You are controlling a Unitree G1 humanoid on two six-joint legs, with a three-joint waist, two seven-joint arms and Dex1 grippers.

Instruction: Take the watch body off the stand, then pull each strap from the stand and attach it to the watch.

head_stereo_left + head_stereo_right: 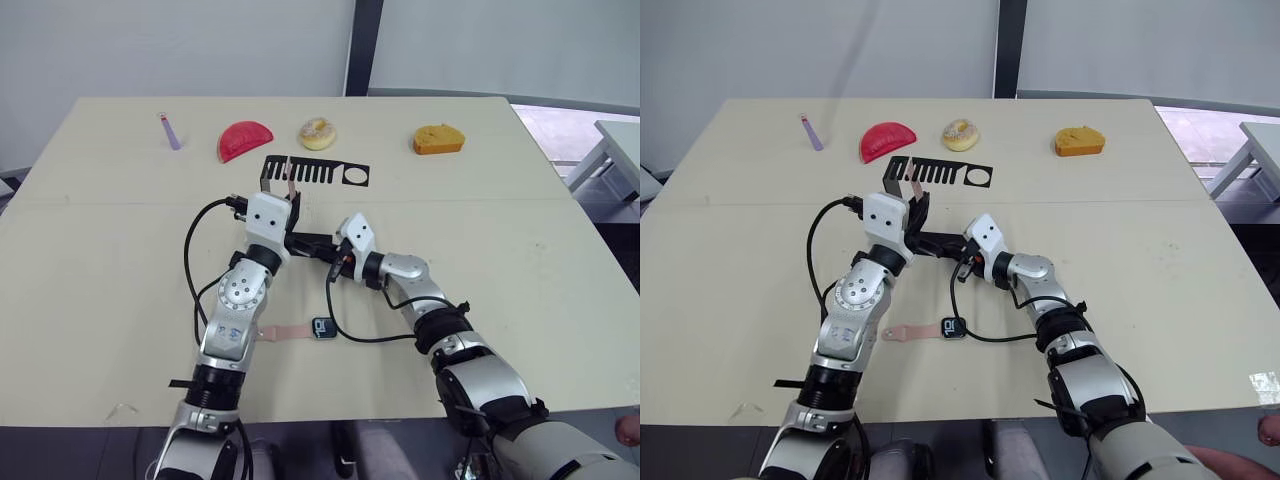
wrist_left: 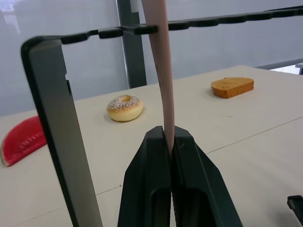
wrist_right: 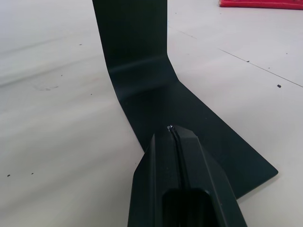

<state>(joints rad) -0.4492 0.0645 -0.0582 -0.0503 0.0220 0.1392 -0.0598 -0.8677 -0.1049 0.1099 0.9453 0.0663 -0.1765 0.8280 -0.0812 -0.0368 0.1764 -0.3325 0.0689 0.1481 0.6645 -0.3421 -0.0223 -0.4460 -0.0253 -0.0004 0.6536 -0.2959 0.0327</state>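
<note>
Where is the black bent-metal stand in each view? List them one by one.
Left eye view: black bent-metal stand, upper centre.
Right eye view: same place.
Left wrist view: upright and slotted top plate, holding the pale pink strap.
Right wrist view: flat base and upright.
Shared landmark: red watermelon slice.

Matt black metal stand with faint sheen, smooth pale pink rubbery strap, smooth matt beige table
</note>
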